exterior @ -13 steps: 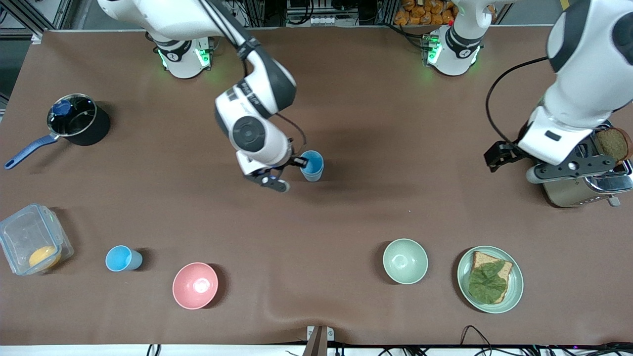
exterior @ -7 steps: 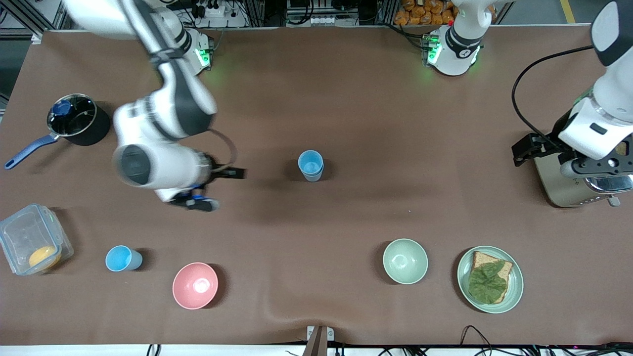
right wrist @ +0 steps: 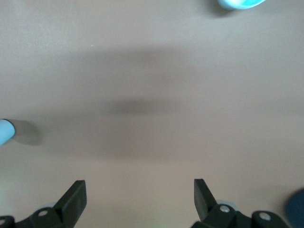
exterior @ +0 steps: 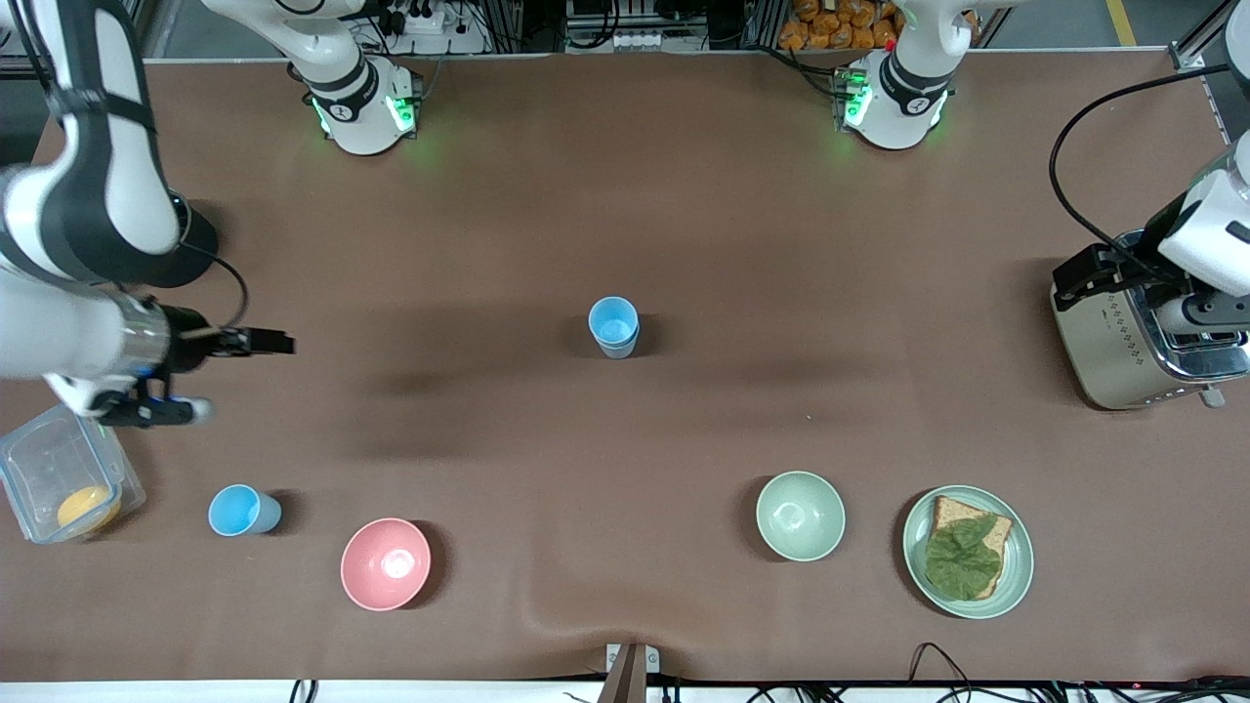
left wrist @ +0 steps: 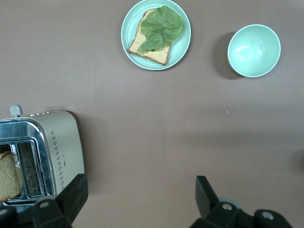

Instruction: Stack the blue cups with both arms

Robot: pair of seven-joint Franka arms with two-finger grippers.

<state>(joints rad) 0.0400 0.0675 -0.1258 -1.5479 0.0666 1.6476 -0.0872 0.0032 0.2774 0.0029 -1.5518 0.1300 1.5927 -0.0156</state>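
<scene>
Two blue cups (exterior: 613,327) stand nested as one stack in the middle of the table; an edge of the stack (right wrist: 240,4) shows in the right wrist view. Another blue cup (exterior: 239,511) stands alone nearer the front camera, toward the right arm's end, and its pale rim (right wrist: 5,132) also shows in the right wrist view. My right gripper (exterior: 246,376) hangs open and empty over bare table at that end, well apart from the stack; its own view shows the right gripper (right wrist: 138,194) with fingers spread wide. My left gripper (left wrist: 138,194) is open and empty, beside the toaster (left wrist: 42,156).
A black pot (exterior: 195,244) is partly hidden by the right arm. A clear container (exterior: 59,478), a pink bowl (exterior: 386,563), a pale green bowl (exterior: 800,515) and a plate (exterior: 1016,576) with bread and a leaf line the front. The toaster (exterior: 1123,351) stands under the left arm.
The right gripper opened off the stacked cups and swung away toward its own end of the table. The left arm drew back toward the table's end by the toaster.
</scene>
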